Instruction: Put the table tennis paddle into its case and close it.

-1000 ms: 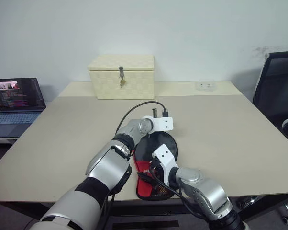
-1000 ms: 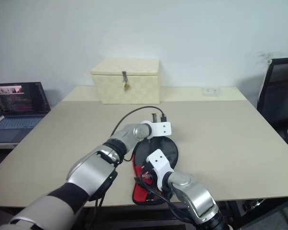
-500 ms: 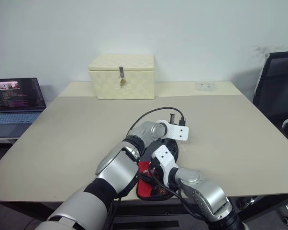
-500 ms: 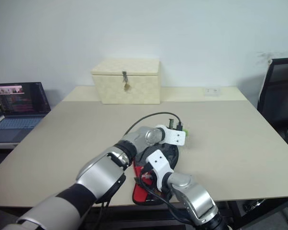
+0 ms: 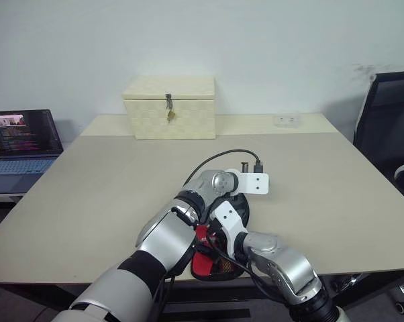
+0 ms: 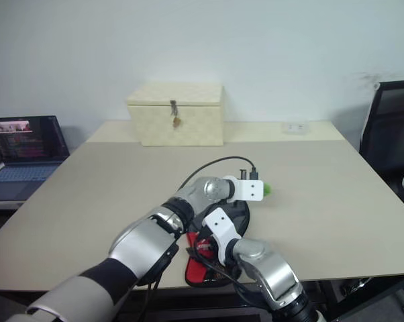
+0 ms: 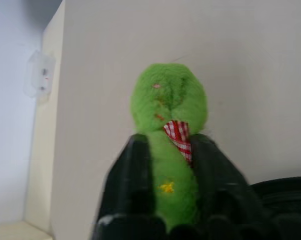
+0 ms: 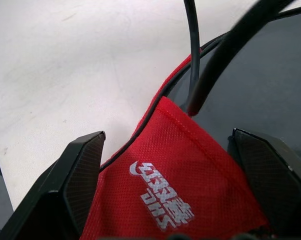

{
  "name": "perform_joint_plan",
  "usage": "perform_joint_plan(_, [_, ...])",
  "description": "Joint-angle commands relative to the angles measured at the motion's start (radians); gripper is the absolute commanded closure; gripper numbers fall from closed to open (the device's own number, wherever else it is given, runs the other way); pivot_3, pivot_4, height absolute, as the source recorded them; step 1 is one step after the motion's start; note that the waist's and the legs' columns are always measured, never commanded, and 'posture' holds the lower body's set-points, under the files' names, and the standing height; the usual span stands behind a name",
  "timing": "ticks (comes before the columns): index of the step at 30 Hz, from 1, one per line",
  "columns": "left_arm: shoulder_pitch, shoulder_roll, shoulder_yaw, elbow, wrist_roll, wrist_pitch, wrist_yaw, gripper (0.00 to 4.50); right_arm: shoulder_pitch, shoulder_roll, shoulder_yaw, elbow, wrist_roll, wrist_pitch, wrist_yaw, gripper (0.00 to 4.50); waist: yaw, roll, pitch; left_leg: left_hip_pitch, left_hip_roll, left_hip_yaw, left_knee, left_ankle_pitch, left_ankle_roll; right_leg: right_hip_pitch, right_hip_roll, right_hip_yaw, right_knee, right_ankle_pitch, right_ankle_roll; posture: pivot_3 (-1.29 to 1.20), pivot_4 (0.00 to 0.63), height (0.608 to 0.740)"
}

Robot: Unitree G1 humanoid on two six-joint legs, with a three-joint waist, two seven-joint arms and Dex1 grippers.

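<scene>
The black case (image 5: 237, 204) lies near the table's front edge, with its red logo panel (image 8: 175, 165) toward me. The table tennis paddle is hidden. My left gripper (image 7: 171, 142) reaches past the right rim of the case's round head. Its two black fingers (image 7: 138, 165) press against the sides of the green plush charm (image 7: 169, 95), which also shows just beyond the white wrist bracket (image 6: 268, 190). My right gripper (image 8: 168, 134) stands open over the case's handle end, one finger (image 8: 83, 175) on each side of the red panel.
A cream woven box (image 5: 170, 107) with a metal latch stands at the back of the beige table (image 5: 323, 188). A small clear object (image 5: 286, 120) lies at the back right. An open laptop (image 5: 21, 141) sits to the left, and a black chair (image 5: 390, 127) to the right.
My left hand has swung to the right around the case's round head, carrying the green charm out past its right rim. The right arm has stayed in place.
</scene>
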Motion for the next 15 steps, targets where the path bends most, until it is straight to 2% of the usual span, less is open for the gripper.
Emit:
perform_joint_plan(1, [0.024, 0.005, 0.107, -0.042, -0.128, -0.036, -0.153, 1.70, 0.003, -0.005, 0.013, 0.098, -0.001, 0.025, 0.015, 0.00, -0.001, 0.000, 0.000, 0.000, 0.000, 0.000, 0.000, 0.000, 0.000, 0.000, 0.000, 0.000, 0.001, 0.000, 0.000, 0.00, 0.150, 0.740])
perform_joint_plan(5, [0.047, 0.029, 0.162, -0.052, -0.189, -0.056, -0.260, 0.25, -0.028, -0.014, 0.007, 0.099, 0.003, 0.023, 0.037, 0.00, -0.002, 0.000, 0.000, 0.001, 0.000, 0.000, 0.000, 0.000, 0.000, 0.000, 0.000, 0.000, 0.002, 0.000, 0.000, 0.00, 0.150, 0.740])
perform_joint_plan(6, [0.047, 0.035, 0.180, -0.054, -0.209, -0.045, -0.272, 0.03, -0.035, -0.017, 0.003, 0.098, 0.005, 0.025, 0.044, 0.00, -0.001, 0.000, 0.000, 0.001, 0.000, 0.000, 0.000, 0.000, 0.000, 0.000, 0.001, 0.000, 0.002, 0.000, 0.000, 0.00, 0.150, 0.740])
perform_joint_plan(10, [0.052, 0.081, 0.192, -0.059, -0.220, -0.033, -0.332, 0.03, -0.063, -0.045, -0.030, 0.088, 0.019, 0.028, 0.078, 0.00, -0.002, 0.000, 0.000, 0.001, 0.000, 0.000, 0.001, 0.000, 0.000, 0.000, 0.001, 0.000, 0.002, 0.000, 0.000, 0.00, 0.150, 0.740])
perform_joint_plan(15, [0.030, 0.116, 0.236, -0.066, -0.257, 0.002, -0.300, 0.03, -0.078, -0.091, -0.054, 0.037, 0.048, 0.041, 0.127, 0.00, 0.000, 0.000, 0.000, 0.000, 0.000, 0.000, 0.001, 0.000, 0.000, 0.000, 0.001, 0.000, 0.001, 0.000, 0.000, 0.00, 0.150, 0.740])
